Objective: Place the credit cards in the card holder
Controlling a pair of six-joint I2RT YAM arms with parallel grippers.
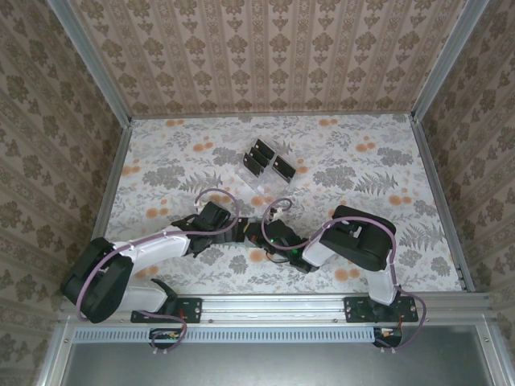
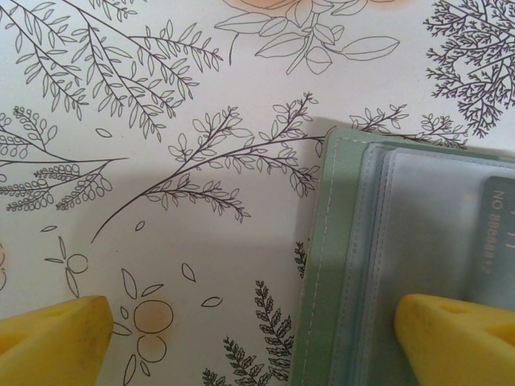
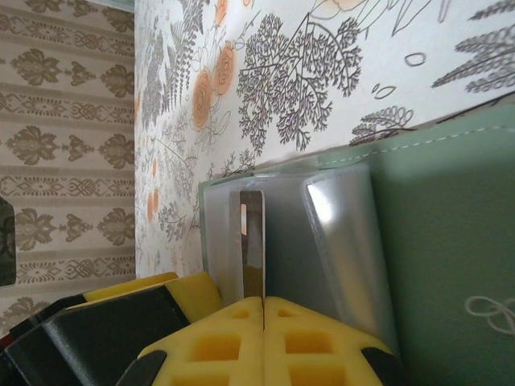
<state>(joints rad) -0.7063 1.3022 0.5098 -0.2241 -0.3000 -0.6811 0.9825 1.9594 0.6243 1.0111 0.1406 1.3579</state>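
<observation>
Sage-green card holder lay open and flat on the floral table, near the front middle, under where both arms met. We saw clear plastic sleeves inside it, stitched green border showing on its left and top edges. In the right wrist view the card holder filled the right side, sleeves bulging up from it. A thin credit card stood edge-on at the sleeve mouth, its lower end in the seam of the right gripper, whose yellow pads pressed together on it. A card face with printed digits showed through a sleeve in the left wrist view; we could not tell whether it was the same card.

Left gripper had its jaws wide apart, holding nothing, one fingertip over the sleeves, the other over bare table just beside the holder.

Farther back, well apart from the arms, a clear rack held upright black cards.
</observation>
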